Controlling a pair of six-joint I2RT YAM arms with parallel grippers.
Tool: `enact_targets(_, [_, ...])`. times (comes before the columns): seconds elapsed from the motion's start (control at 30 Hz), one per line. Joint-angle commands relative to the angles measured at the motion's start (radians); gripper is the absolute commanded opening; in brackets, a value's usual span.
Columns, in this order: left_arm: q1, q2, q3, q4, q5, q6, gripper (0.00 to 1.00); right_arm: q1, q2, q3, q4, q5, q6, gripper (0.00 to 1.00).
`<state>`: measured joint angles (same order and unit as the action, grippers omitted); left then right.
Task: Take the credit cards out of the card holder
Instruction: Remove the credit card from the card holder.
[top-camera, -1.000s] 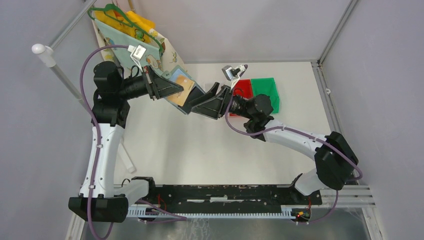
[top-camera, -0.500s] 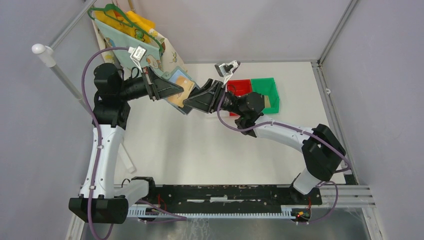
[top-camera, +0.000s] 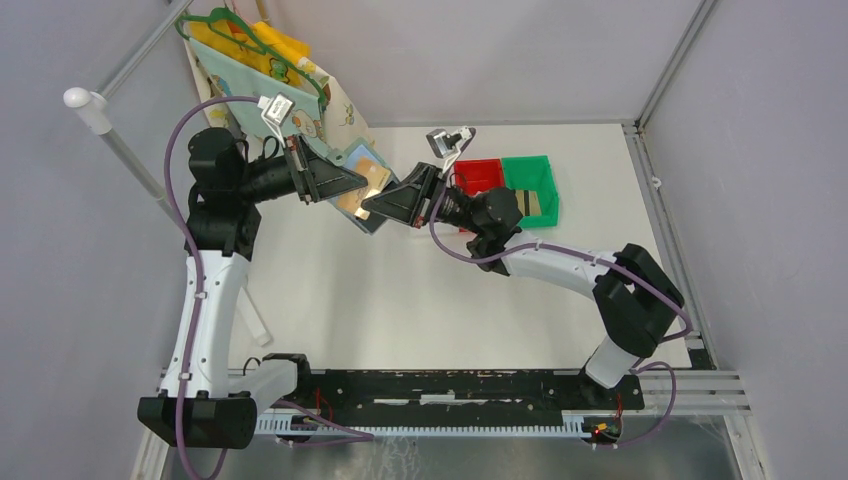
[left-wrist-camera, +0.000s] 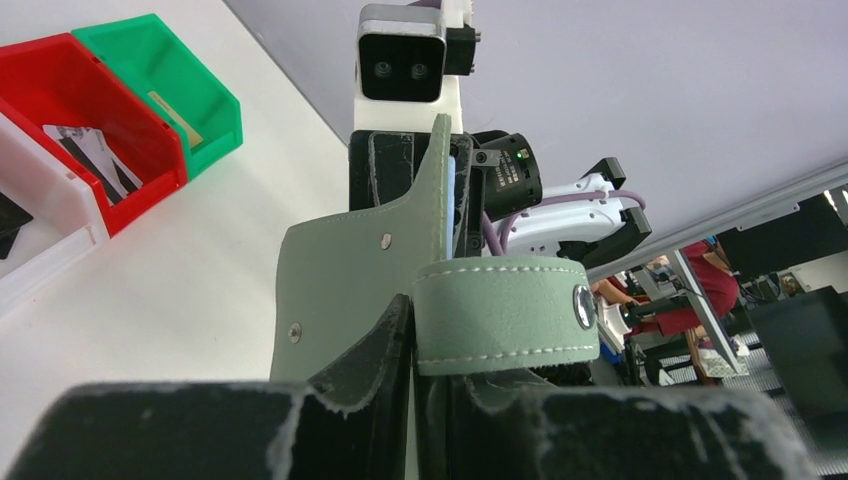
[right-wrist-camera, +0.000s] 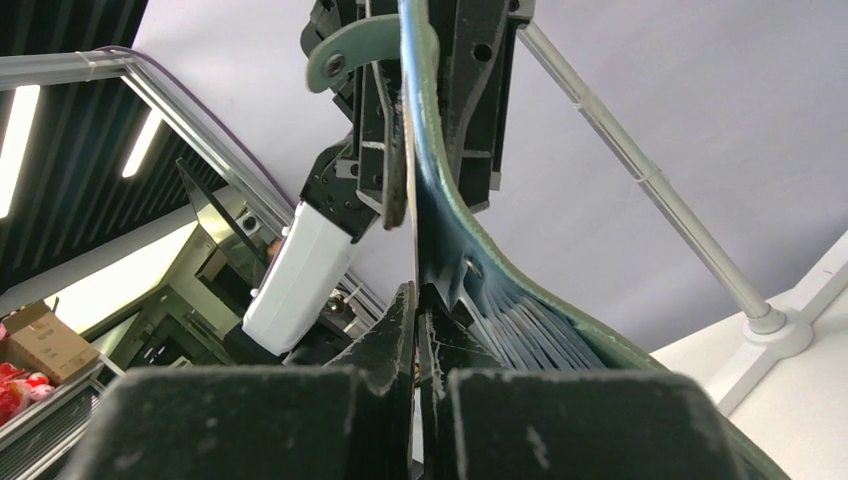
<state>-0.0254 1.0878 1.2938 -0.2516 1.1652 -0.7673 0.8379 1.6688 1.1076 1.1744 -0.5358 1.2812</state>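
Note:
The grey-green card holder (top-camera: 352, 160) hangs in the air between both arms, with a tan credit card (top-camera: 371, 172) showing in its open side. My left gripper (top-camera: 352, 183) is shut on its cover (left-wrist-camera: 340, 270), and the snap strap (left-wrist-camera: 500, 315) lies across one finger. From the right, my right gripper (top-camera: 370, 206) meets the holder's lower edge. In the right wrist view its jaws (right-wrist-camera: 417, 292) are shut on a thin tan sliver, a card's edge, beside the fanned blue pockets (right-wrist-camera: 520, 325).
A red bin (top-camera: 478, 163) and a green bin (top-camera: 525, 160) stand at the back right. The red bin holds grey cards (left-wrist-camera: 95, 160) and the green bin a tan card (top-camera: 533, 205). A green hanger with printed cloth (top-camera: 260, 50) and a white post (top-camera: 80, 100) stand at the back left.
My right arm moved left to the holder and its jaws went from wide open to shut at the holder's edge. The left arm kept the holder in place.

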Motion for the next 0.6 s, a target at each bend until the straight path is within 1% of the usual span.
enact_targets(0.0, [0.003, -0.003, 0.041, 0.052, 0.057, -0.040, 0.23, 0.006, -0.048, -0.029, 0.079, 0.017, -0.027, 0.00])
enact_targets(0.2, [0.002, -0.007, 0.045, 0.065, 0.062, -0.036, 0.24, 0.003, -0.058, -0.056, 0.086, 0.022, -0.032, 0.00])
enact_targets(0.4, [0.002, -0.007, 0.053, 0.085, 0.059, -0.054, 0.15, -0.001, -0.068, -0.090, 0.110, 0.031, -0.026, 0.00])
enact_targets(0.57, [0.002, -0.008, 0.055, 0.163, 0.048, -0.109, 0.13, -0.002, -0.083, -0.146, 0.136, 0.041, -0.020, 0.00])
